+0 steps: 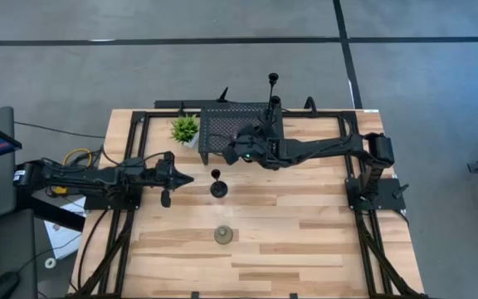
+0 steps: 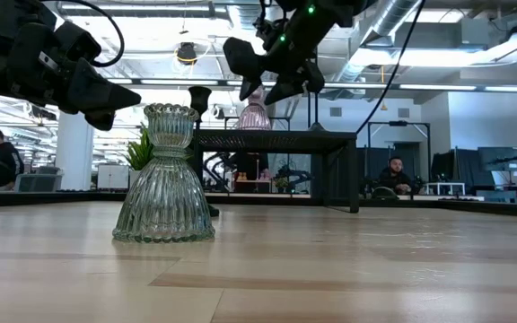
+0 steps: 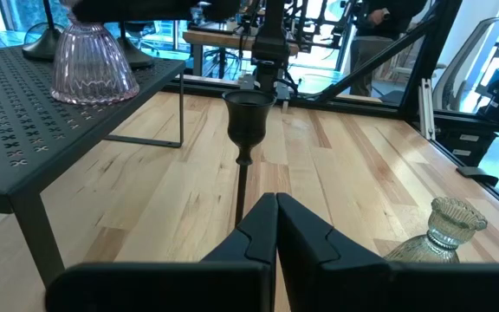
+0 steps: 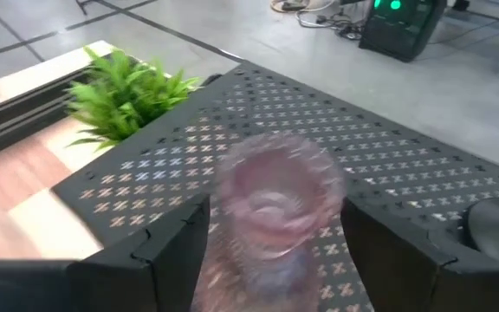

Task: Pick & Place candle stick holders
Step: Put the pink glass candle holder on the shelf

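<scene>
From above, my right gripper (image 1: 241, 152) hangs over the near-left part of the black perforated stand (image 1: 239, 124), which sits at the far side of the table (image 1: 305, 241). My left gripper (image 1: 182, 178) reaches in from the left, its tip pointing at a black candle stick holder (image 1: 217, 186) standing on the table just in front of the stand. The olive-green holder (image 1: 223, 235) stands nearer the front, well apart from both arms. A tall black holder (image 1: 273, 87) rises at the stand's far edge, and a small green plant (image 1: 185, 128) sits beside the stand's left end.

At table level, the ribbed green holder (image 2: 165, 178) stands upright in the foreground. The pinkish glass holder (image 2: 255, 115) rests on the stand (image 2: 272, 139), my right gripper (image 2: 260, 74) just above it.

Through my left wrist camera, my fingers (image 3: 258, 230) are pressed together, closed on nothing, with the black holder (image 3: 249, 117) upright just ahead. The pink holder (image 3: 91, 65) sits on the stand at one side.

Through my right wrist camera, my fingers (image 4: 167, 238) are spread open on either side of the pink holder (image 4: 275, 212), which looks blurred; I cannot tell whether they touch it.
</scene>
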Tool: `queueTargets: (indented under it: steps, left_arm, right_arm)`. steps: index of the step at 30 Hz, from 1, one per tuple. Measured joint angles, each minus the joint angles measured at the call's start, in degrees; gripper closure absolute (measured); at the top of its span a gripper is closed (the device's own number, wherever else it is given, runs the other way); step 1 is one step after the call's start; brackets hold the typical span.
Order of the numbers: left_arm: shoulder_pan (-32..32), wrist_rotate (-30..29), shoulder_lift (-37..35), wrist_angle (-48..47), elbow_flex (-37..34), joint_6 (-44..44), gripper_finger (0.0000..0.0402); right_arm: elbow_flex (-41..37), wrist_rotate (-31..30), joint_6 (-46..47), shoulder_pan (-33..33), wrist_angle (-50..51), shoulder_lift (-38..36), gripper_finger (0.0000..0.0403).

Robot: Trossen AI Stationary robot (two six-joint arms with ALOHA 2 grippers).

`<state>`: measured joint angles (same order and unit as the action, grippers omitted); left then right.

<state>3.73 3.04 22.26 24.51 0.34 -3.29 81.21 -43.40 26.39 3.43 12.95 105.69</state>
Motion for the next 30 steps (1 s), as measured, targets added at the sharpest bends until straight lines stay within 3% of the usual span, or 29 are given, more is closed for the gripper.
queueTargets:
  steps: [17,30]
  left_arm:
    - [-0.01,0.01,-0.01,0.0,0.0,-0.01,0.0395]
    - [-0.02,-0.01,0.0,0.0,0.0,-0.02,0.0395]
  right_arm:
    - [0.04,-0.66,-2.9,-2.92,0.16,0.0,0.0152]
    - [0.04,-5.45,-2.99,-2.92,3.5,0.0,0.0152]
